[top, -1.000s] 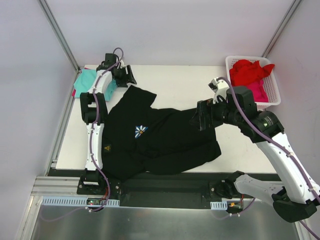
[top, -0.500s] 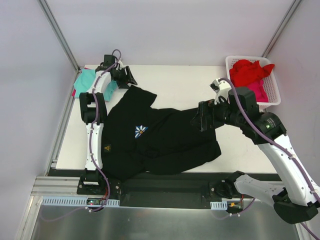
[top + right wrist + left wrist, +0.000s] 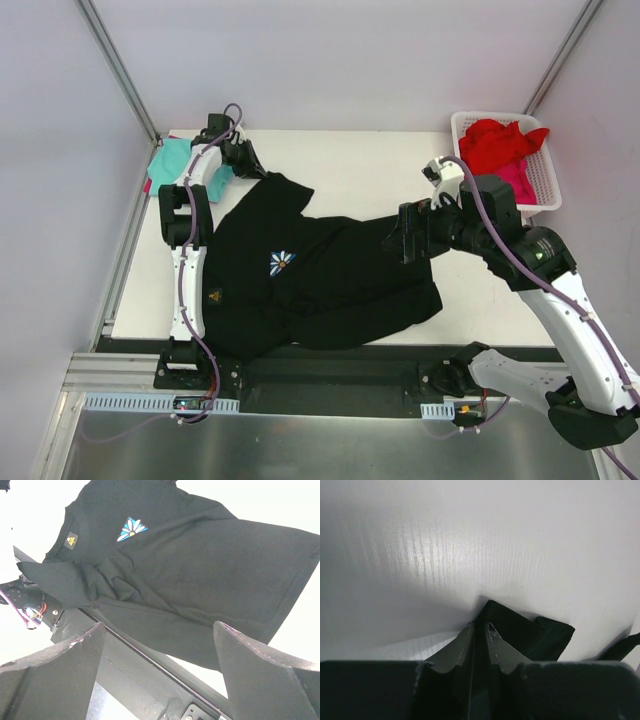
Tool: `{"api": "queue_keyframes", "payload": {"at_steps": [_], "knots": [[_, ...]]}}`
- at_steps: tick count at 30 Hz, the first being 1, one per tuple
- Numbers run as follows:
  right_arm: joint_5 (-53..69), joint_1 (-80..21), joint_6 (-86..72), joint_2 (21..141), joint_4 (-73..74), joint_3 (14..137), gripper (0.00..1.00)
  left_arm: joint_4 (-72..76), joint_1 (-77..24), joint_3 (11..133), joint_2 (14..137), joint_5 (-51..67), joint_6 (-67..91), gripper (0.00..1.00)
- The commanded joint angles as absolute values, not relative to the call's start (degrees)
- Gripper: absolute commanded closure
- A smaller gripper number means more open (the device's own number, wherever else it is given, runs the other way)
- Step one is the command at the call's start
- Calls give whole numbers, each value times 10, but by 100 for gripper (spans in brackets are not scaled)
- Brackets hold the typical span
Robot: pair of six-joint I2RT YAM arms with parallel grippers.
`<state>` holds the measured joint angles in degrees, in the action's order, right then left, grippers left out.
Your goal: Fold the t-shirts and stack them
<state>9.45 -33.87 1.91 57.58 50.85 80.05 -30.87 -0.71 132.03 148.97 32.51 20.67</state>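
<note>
A large black t-shirt [image 3: 330, 270] with a white-and-blue flower print [image 3: 283, 262] lies spread and rumpled across the white table [image 3: 370, 160]. My left gripper [image 3: 252, 160] is at its far-left corner. In the left wrist view the left gripper [image 3: 481, 625] is shut on a peak of the black t-shirt [image 3: 540, 635]. My right gripper [image 3: 400, 238] hovers over the shirt's right side. In the right wrist view the right gripper [image 3: 159, 625] is wide open and holds nothing, with the black t-shirt [image 3: 200, 570] below it. A teal t-shirt [image 3: 170, 160] lies at the far left.
A white slotted basket [image 3: 548, 190] at the back right holds a red t-shirt [image 3: 500, 140] and a pink one [image 3: 515, 180]. The table's near edge and the black arm mounts run along the front. Grey walls enclose the sides.
The left gripper's jaws have closed on the black t-shirt's far-left corner. The right arm has stayed almost in place.
</note>
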Motion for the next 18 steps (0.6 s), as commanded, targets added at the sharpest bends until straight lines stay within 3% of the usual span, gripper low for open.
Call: {"api": "queue_keyframes", "payload": {"at_steps": [1,5,18], "knots": [[101,-342,12,560,511,810,8,-320,-10,1320,1464,310,205,88],[97,-341,11,556,506,794,8,-321,-9,1316,1448,308,205,100],[60,-339,14,585,423,685,8,-318,-68,1184,1198,224,200,100]]}}
